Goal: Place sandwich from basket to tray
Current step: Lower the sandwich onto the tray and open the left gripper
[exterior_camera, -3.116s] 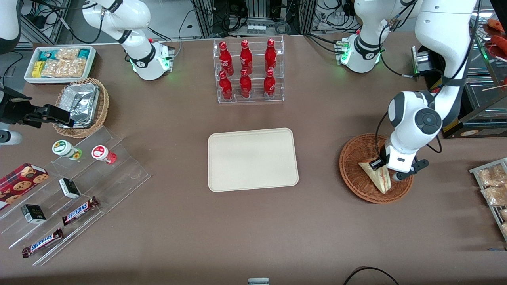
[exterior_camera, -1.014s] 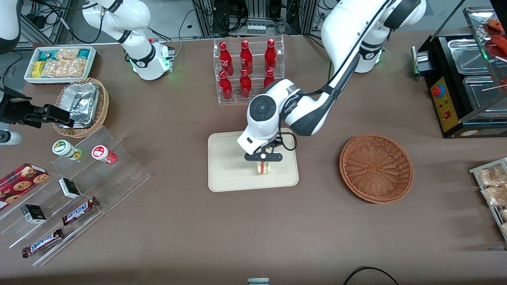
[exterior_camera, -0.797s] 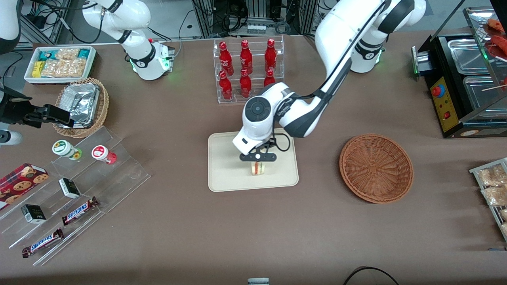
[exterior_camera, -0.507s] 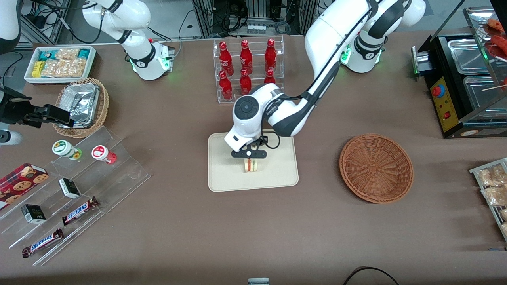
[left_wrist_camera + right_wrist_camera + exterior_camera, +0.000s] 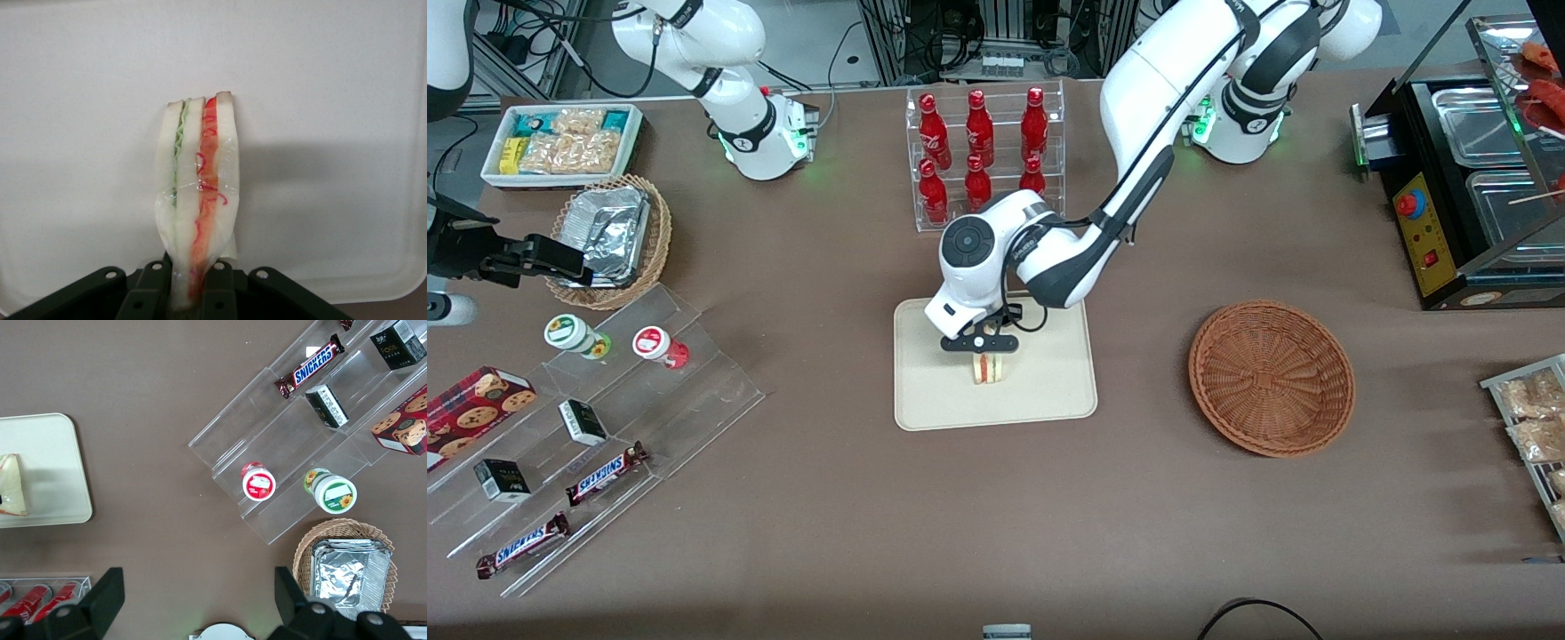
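Note:
The sandwich (image 5: 987, 369) (image 5: 197, 193) is a clear-wrapped wedge of pale bread with green and red layers. It stands on edge over the middle of the cream-beige tray (image 5: 1049, 391) (image 5: 320, 100), low above it or touching it. My left gripper (image 5: 980, 347) (image 5: 192, 293) is directly above the tray's middle, shut on the sandwich's narrow end. The black fingers (image 5: 148, 293) press the wrapper from both sides. The reddish-brown wicker basket (image 5: 1272, 378) lies toward the working arm's end of the table with nothing in it. The right wrist view catches the sandwich (image 5: 13, 485) at the tray's (image 5: 60, 467) edge.
A clear rack of red bottles (image 5: 983, 160) stands farther from the front camera than the tray, close to my forearm. A tan wicker basket with a foil container (image 5: 609, 236), a white tub of snacks (image 5: 560, 142) and acrylic steps with candy bars (image 5: 605, 427) lie toward the parked arm's end.
The gripper lifted the sandwich out of the basket and carried it over the tray. In the last second it shifted toward the parked arm's end and lowered slightly.

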Controlling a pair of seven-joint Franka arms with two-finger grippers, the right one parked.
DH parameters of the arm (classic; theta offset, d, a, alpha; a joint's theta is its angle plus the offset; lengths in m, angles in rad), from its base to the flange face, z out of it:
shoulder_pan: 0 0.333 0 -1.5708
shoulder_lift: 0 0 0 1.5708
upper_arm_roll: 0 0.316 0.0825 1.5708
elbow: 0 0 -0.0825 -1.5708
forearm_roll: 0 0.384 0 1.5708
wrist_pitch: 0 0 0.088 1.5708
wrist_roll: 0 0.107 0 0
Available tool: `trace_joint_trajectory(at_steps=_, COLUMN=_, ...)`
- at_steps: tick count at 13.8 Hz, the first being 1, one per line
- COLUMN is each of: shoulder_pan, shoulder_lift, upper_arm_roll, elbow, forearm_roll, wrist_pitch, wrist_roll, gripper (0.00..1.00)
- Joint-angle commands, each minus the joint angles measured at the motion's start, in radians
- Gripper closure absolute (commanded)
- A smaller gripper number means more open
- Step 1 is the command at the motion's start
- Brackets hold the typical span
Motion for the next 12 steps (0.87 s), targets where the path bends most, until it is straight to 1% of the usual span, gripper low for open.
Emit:
trace_joint_trajectory(at_steps=1, shoulder_pan=-0.023, shoulder_lift=0.018, upper_arm_roll=0.014, elbow=0.027, forearm_roll=0.022, wrist_pitch=-0.009, wrist_roll=-0.028, gripper=0.82)
trace_joint_trajectory(at_steps=2, shoulder_pan=-0.024, shoulder_lift=0.02, upper_arm_roll=0.014, elbow=0.027, forearm_roll=0.022, wrist_pitch=-0.009, wrist_roll=-0.028, gripper=0.52)
trace_joint_trajectory(at_steps=3, shoulder_pan=-0.024, shoulder_lift=0.02, upper_arm_roll=0.014, elbow=0.027, forearm_roll=0.023, wrist_pitch=-0.009, wrist_roll=-0.028, gripper=0.27)
trace_joint_trajectory(at_steps=4, shoulder_pan=-0.024, shoulder_lift=0.017, upper_arm_roll=0.014, elbow=0.027, forearm_roll=0.025, wrist_pitch=-0.011, wrist_roll=-0.028, gripper=0.13)
trace_joint_trajectory(at_steps=5, shoulder_pan=-0.024, shoulder_lift=0.012, upper_arm_roll=0.014, elbow=0.028, forearm_roll=0.025, wrist_pitch=-0.015, wrist_roll=-0.026, gripper=0.02)
trace_joint_trajectory(at_steps=9, shoulder_pan=-0.013, shoulder_lift=-0.041, upper_arm_roll=0.017, elbow=0.037, forearm_roll=0.022, wrist_pitch=-0.058, wrist_roll=-0.028, gripper=0.01)
trace_joint_trajectory(at_steps=12, shoulder_pan=-0.007, shoulder_lift=-0.112, upper_arm_roll=0.02, elbow=0.037, forearm_roll=0.022, wrist_pitch=-0.112, wrist_roll=-0.064, gripper=0.01)
